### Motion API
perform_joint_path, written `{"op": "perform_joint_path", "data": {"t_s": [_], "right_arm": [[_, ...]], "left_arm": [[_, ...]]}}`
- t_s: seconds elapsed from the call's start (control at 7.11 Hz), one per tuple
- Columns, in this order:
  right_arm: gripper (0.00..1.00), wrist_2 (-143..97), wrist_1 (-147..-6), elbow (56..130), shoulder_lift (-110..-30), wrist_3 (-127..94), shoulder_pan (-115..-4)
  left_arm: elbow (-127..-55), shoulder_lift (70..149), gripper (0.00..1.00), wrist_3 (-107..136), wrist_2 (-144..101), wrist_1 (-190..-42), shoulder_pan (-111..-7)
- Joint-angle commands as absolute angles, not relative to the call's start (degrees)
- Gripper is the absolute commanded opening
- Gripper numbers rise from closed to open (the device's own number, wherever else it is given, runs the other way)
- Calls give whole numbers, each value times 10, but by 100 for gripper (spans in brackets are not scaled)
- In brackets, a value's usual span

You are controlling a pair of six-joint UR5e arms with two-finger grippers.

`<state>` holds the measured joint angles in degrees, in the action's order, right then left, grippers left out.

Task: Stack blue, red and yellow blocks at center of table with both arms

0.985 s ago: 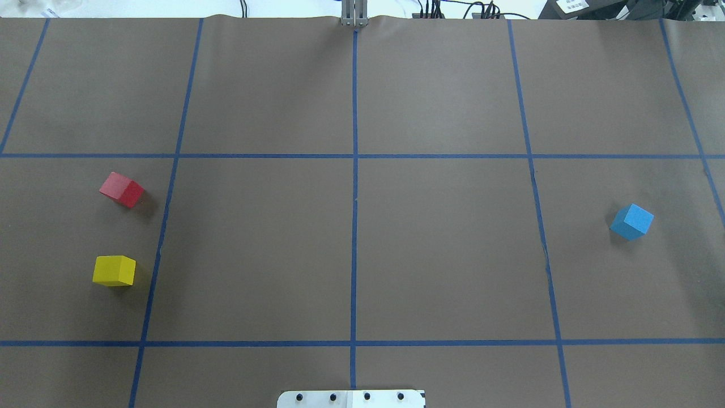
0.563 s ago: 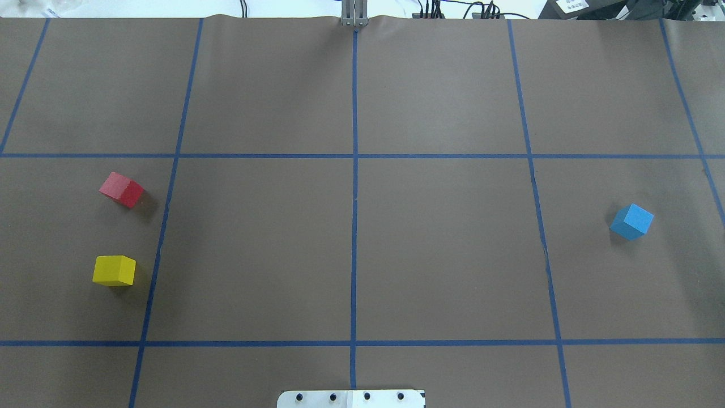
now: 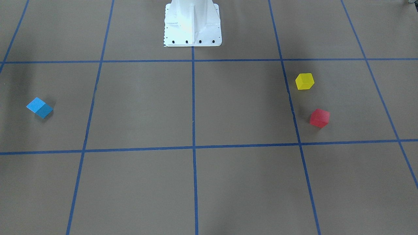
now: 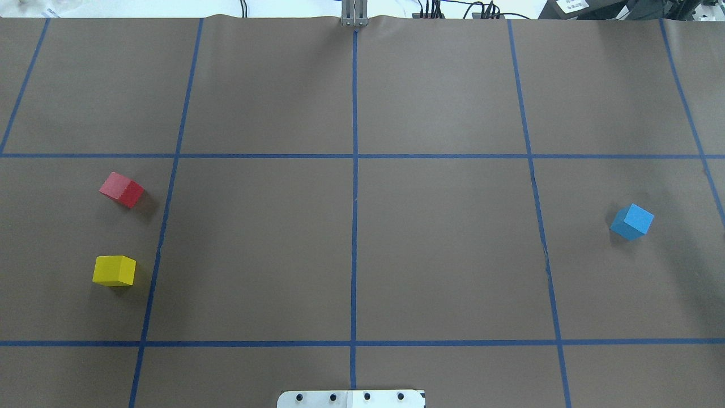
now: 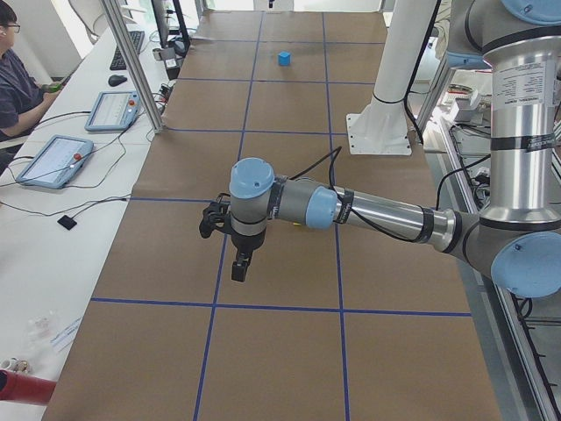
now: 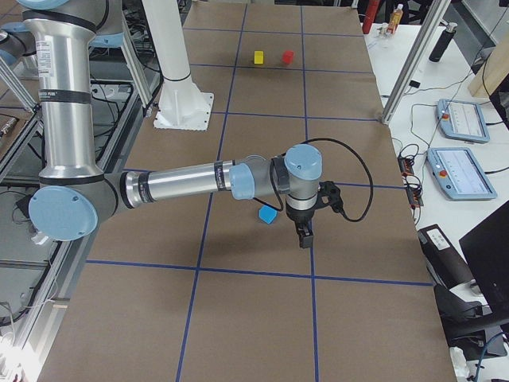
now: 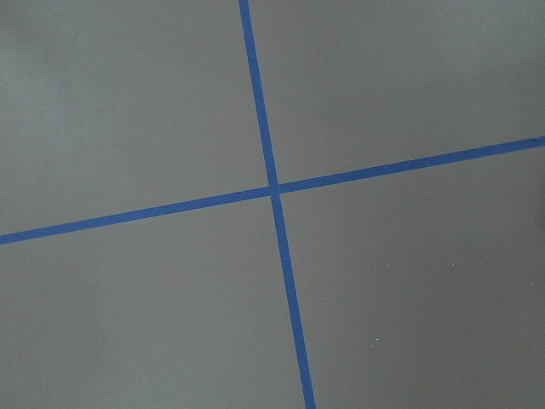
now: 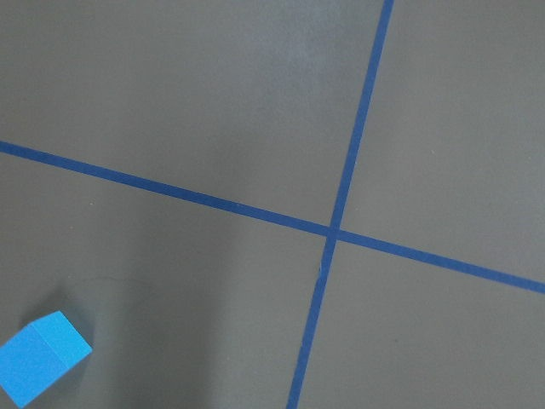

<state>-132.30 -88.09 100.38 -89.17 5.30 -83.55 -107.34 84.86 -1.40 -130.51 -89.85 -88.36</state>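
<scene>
Overhead exterior footage shows three blocks set apart on the brown paper-covered table (image 4: 442,255), each resting directly on the paper and none stacked. The red block (image 4: 122,189) and the yellow block (image 4: 114,270) are seen near each other on the robot's left side. The yellow one is nearer the robot, and both lie just outside a blue tape line (image 4: 161,226). The blue block (image 4: 631,221) is found well apart from them, on the robot's right side. The white base plate (image 4: 351,399) is seen at the table's near edge.

From the exterior left view, the left gripper (image 5: 238,267) is seen held above the table with its fingers pointed down, over a tape line. How far it is spread cannot be told. From the exterior right view, the right gripper (image 6: 305,236) is likewise held above the table, near the blue block, and its spread cannot be told either. Nothing is seen gripped by either one.

On the right wrist camera, the blue block is caught in the lower left corner, near a tape crossing. On the left wrist camera, a tape crossing on bare paper is shown.
</scene>
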Motion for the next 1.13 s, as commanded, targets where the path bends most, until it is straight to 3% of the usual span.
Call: {"op": "perform_joint_path", "data": {"t_s": [0.0,0.98], "right_arm": [[100,-1347,-727,1001,-902,52,-742],[100,-1334,-711,992,-912,0,-594]], "left_arm": [[-1071,847,100,-18,-1306,-899,-883],[-1071,851,100,-21,-1305,-897,-879]]}}
